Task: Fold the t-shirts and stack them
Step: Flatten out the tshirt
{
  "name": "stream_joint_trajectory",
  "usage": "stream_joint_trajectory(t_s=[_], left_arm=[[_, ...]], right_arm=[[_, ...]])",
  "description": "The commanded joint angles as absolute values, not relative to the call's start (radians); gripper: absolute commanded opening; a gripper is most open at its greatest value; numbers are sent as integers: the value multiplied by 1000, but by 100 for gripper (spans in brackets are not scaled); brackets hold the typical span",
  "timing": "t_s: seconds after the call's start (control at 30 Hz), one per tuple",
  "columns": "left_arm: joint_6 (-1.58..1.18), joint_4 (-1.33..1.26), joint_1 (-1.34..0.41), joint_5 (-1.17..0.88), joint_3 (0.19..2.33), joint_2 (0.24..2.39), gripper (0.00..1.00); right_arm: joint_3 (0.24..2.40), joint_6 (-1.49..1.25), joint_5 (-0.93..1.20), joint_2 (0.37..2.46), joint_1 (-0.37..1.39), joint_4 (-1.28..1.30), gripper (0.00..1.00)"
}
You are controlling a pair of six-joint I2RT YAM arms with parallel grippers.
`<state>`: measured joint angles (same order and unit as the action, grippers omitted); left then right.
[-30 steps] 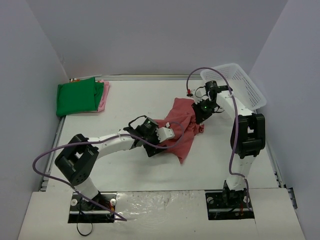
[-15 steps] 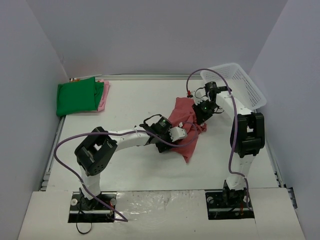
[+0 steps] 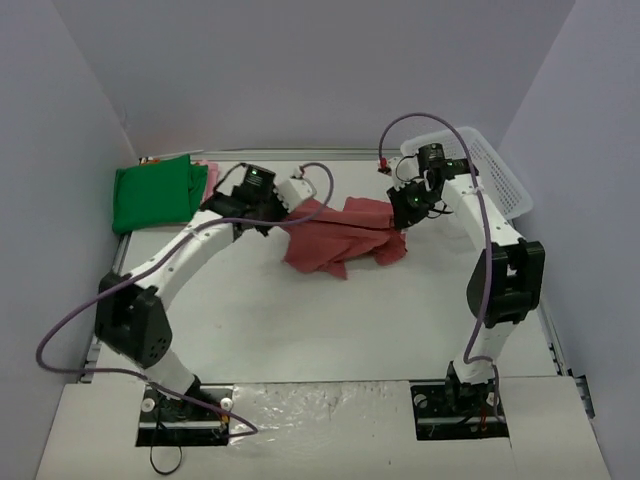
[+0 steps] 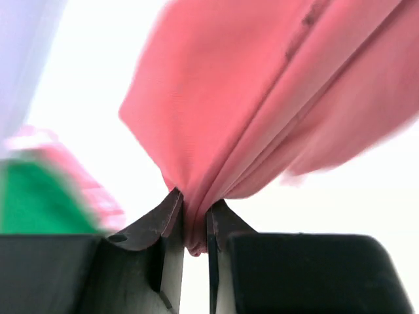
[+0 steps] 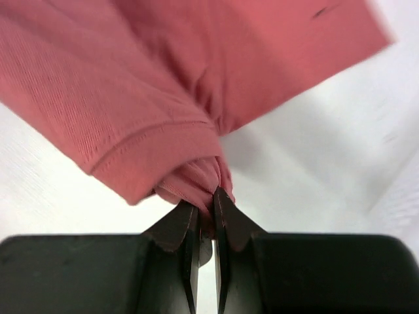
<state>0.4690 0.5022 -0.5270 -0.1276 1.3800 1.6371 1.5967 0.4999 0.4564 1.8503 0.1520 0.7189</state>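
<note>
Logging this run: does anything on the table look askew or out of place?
The white basket at the far-right corner sits tilted, not flat. The red t-shirt hangs bunched between the left gripper and right gripper.

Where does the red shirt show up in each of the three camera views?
Top view: the red shirt hangs over the middle of the table, strung between the left gripper and the right gripper.
Left wrist: it fills the upper middle and right, pinched at bottom centre.
Right wrist: it fills the top, with a bunch pinched at bottom centre.
Shared landmark: the white table behind it in all three.
</note>
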Motion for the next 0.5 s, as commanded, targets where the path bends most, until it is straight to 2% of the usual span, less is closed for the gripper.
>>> stream_joint_trajectory(t_s=[0.0,0.2,0.47], left_arm=[[571,647,-476,-15,1575,1435,2],[581,773,-479,-50,1796,1313,2],[612,956,-465,-345,1904,1218,2]], right_arm=[[1755,502,428,1735,143,813,0],[1904,630,552,1608,176,1046,0],[1806,718,603,1375,218,1097,0]])
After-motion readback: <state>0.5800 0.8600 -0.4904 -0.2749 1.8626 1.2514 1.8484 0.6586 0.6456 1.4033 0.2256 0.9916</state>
